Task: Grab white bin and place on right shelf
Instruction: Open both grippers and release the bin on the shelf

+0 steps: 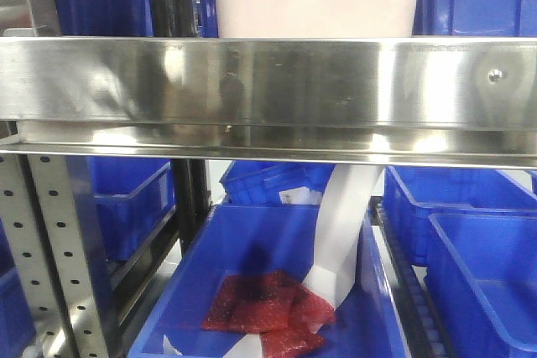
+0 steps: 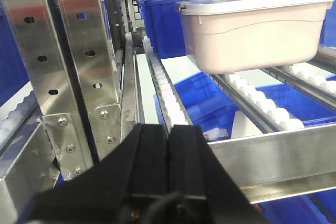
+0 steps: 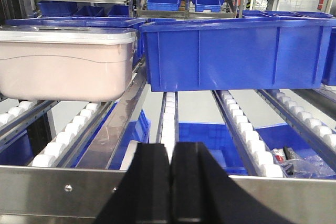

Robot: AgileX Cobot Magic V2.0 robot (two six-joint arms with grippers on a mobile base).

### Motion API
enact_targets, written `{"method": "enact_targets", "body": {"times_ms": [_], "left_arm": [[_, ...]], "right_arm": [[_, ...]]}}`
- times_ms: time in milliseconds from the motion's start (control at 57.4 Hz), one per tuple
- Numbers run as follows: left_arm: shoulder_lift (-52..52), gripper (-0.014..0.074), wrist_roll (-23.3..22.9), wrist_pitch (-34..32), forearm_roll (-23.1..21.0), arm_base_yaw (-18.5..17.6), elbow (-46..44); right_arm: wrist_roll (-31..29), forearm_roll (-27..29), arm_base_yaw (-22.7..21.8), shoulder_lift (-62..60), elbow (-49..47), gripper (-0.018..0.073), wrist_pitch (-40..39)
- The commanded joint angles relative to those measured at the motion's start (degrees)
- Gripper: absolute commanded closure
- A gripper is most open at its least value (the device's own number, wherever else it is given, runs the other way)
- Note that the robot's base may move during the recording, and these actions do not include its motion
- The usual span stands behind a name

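Both grippers, left (image 2: 168,145) and right (image 3: 169,166), hang closed and empty; the white bin (image 3: 65,64) sits on the right shelf (image 3: 47,182) rollers, seemingly near its back edge.

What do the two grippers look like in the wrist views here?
Both are matte black. The left gripper shows two flat, blocky fingers side by side on a wider black body, with a thin dark cable at its base. The right gripper has the same paired black fingers with squared tips. No markings or labels are visible on either.
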Motion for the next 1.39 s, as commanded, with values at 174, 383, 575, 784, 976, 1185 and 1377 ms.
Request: {"method": "enact_targets", "body": {"times_ms": [174, 383, 575, 784, 976, 1185, 1377], "left_arm": [[0.05, 0.0716, -0.44, -4.97, -0.47, -0.37, -1.1], [-5.62, 0.0716, -0.44, 1.51, -1.02, 3.0, 1.68], [-15.76, 0.0716, 0.09, 1.17, -3.86, 10.53, 10.15], [-24.43, 0.0715, 0.09, -6.04, -3.94, 14.73, 23.27], [-29.01, 0.0716, 0.09, -10.92, -3.94, 14.73, 31.24], [-29.77, 0.0716, 0.09, -10.85, -3.94, 14.73, 31.51], [-29.77, 0.0716, 0.09, -10.85, -3.94, 14.73, 31.51]], "right_arm": [[-0.45, 1.13, -0.44, 0.75, -1.34, 0.0485, -4.42], [-0.45, 1.13, -0.44, 0.75, -1.34, 0.0485, -4.42], [-0.45, 1.13, -0.44, 0.75, -1.34, 0.0485, -4.42], [-0.45, 1.13, -0.44, 0.75, -1.34, 0.0485, -4.42], [-0.45, 1.13, -0.44, 0.75, -1.34, 0.0485, -4.42], [-0.45, 1.13, -0.44, 0.75, -1.34, 0.0485, -4.47], [-0.45, 1.13, -0.44, 0.75, -1.34, 0.0485, -4.47]]}}
